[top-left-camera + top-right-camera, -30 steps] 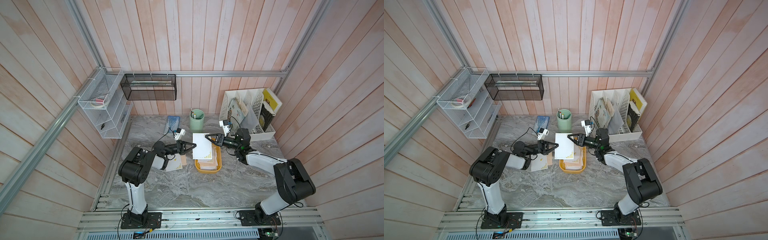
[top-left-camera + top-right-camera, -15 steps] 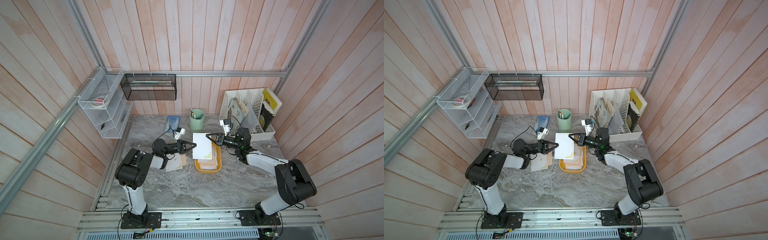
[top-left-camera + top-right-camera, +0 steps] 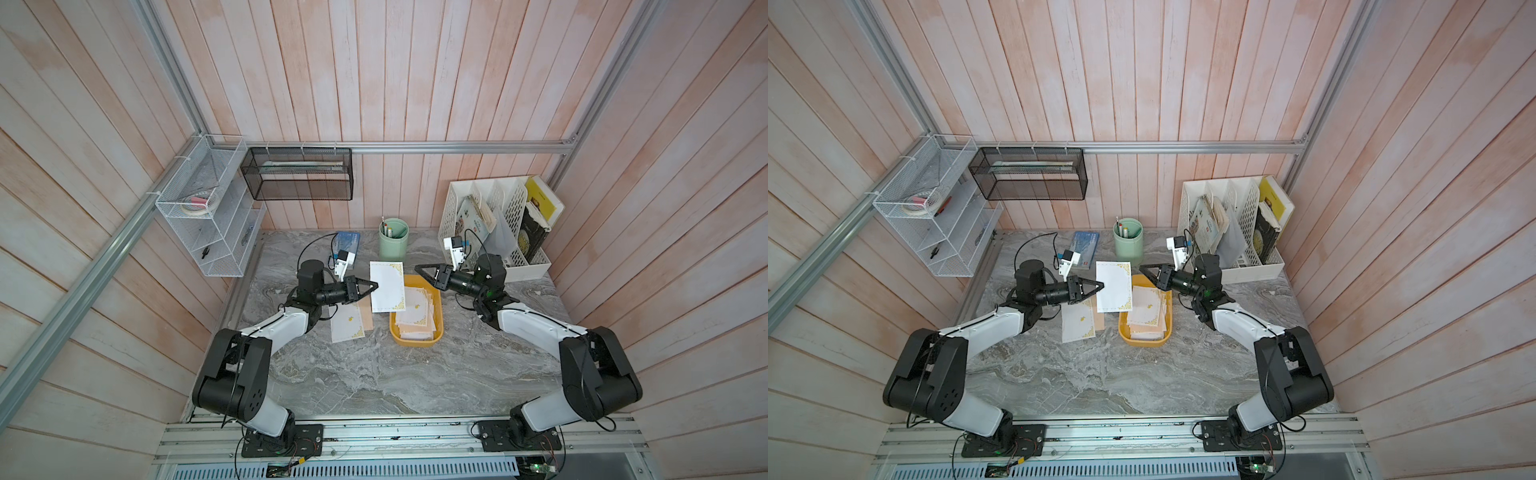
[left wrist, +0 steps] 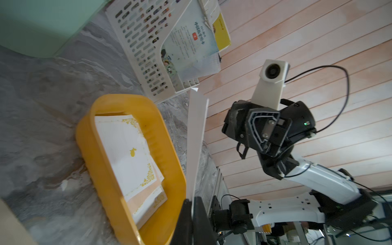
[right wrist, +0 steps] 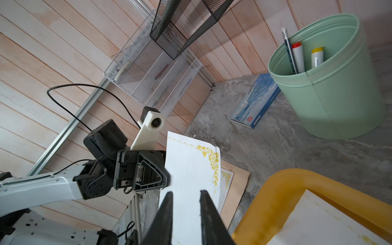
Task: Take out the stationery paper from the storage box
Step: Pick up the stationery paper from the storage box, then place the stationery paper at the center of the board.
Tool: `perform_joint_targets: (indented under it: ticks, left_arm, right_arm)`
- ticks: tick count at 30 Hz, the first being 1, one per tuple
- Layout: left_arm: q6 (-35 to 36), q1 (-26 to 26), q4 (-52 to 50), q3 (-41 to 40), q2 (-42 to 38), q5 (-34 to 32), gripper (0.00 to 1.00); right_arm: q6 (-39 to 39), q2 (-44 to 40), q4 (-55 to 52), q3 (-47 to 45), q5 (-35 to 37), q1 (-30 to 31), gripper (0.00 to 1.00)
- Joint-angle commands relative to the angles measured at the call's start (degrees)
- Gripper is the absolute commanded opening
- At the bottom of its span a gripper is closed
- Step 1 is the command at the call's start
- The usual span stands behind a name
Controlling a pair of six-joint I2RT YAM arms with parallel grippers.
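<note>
Right wrist view: my left gripper pinches one edge of a thin white sheet of stationery paper with gold corner borders, raised clear of the shallow mustard-yellow plastic storage box. My right gripper stands released, jaws apart, just short of the opposite edge. In a top view the sheet hangs between the box and two laid-out sheets, one white and one peach, flat on the grey marbled tabletop. More stacked sheets lie loosely inside the tub. The paper looks limp and slick, so I judge that a slow, level carry with a firm pinch, lowered flat beside the others, would avoid curling or sliding.
</note>
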Motion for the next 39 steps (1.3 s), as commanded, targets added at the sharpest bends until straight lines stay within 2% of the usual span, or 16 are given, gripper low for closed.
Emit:
perform_joint_targets:
  ticks: [1,4,7,10,13,17,20,23,25,27,39]
  left_arm:
    - [9.6,3.1,-17.1,-0.2,-0.7,-8.7,0.0]
    - [10.0,6.4,-18.6,-3.1,-1.7,-10.9,0.0]
    - [10.3,8.7,-21.9,-4.8,-3.1,-15.6,0.0]
    - [11.1,9.3,-24.5,-5.0,-3.8,-19.5,0.0]
    - [11.2,9.3,-24.6,-5.3,-3.5,-19.6,0.0]
    - [11.5,9.3,-26.9,-5.3,-2.8,-22.0,0.01]
    - [12.0,9.3,-28.7,-5.4,-2.9,-24.4,0.05]
    - [12.2,9.3,-30.9,-5.0,-3.4,-27.2,0.22]
    - [12.4,9.3,-32.8,-4.6,-4.0,-29.9,0.39]
    - [12.6,9.3,-34.7,-4.3,-4.6,-32.6,0.47]
    - [11.9,9.3,-37.9,-4.0,-11.1,-40.0,0.49]
  right_arm:
    - [-4.6,0.7,-10.4,3.5,4.4,-0.1,0.43]
    - [-12.1,2.1,-25.2,7.9,12.4,1.5,0.46]
    - [-18.7,4.2,-37.4,12.6,25.3,5.4,0.48]
    - [-21.8,8.4,-46.3,17.7,37.9,9.3,0.49]
    - [-22.6,13.1,-51.5,21.7,46.2,11.5,0.49]
    - [-22.5,18.8,-57.7,27.1,50.4,12.2,0.49]
    - [-22.3,20.9,-59.5,28.7,52.6,12.3,0.49]
    - [-22.3,21.7,-59.8,29.1,54.2,12.4,0.49]
    - [-22.1,22.1,-60.0,29.4,55.2,12.3,0.49]
    - [-22.2,23.0,-60.8,30.0,55.9,12.3,0.49]
    - [-21.8,28.2,-62.6,32.4,57.3,12.2,0.49]
